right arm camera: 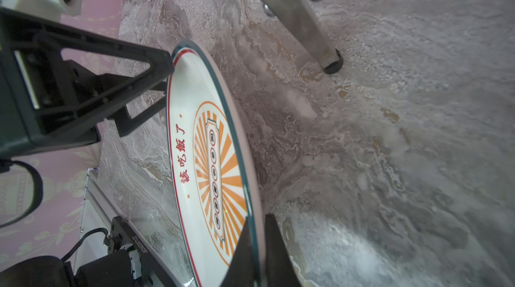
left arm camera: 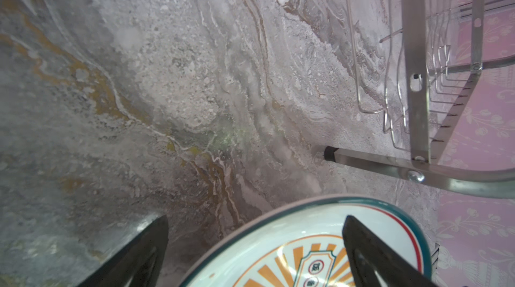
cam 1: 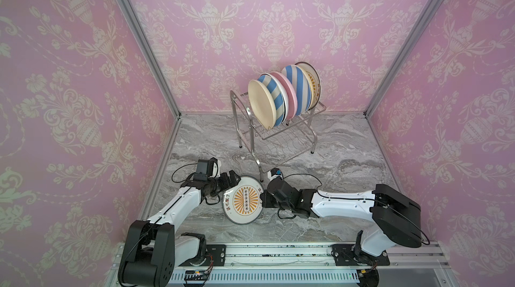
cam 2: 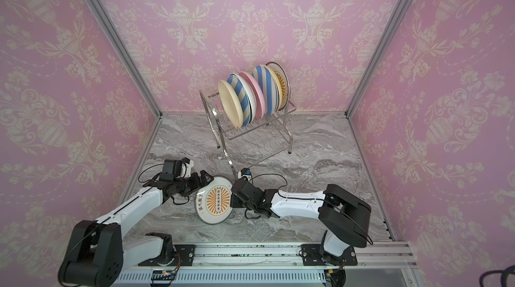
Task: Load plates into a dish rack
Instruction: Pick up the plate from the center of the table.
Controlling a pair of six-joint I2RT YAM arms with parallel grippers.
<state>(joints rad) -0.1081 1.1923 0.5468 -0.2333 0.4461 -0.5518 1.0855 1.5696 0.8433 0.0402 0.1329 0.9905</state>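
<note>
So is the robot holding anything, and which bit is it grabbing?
Yes: the right end effector pinches the sunburst plate by its rim. The left end effector stands open around the opposite rim, not gripping.

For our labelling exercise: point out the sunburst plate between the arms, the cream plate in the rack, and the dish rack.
Sunburst plate (cam 1: 243,201): in a top view, centre of its orange pattern.
Cream plate (cam 1: 260,104): in a top view, its middle.
Dish rack (left arm camera: 415,34): left wrist view, flat upright frame bar.
</note>
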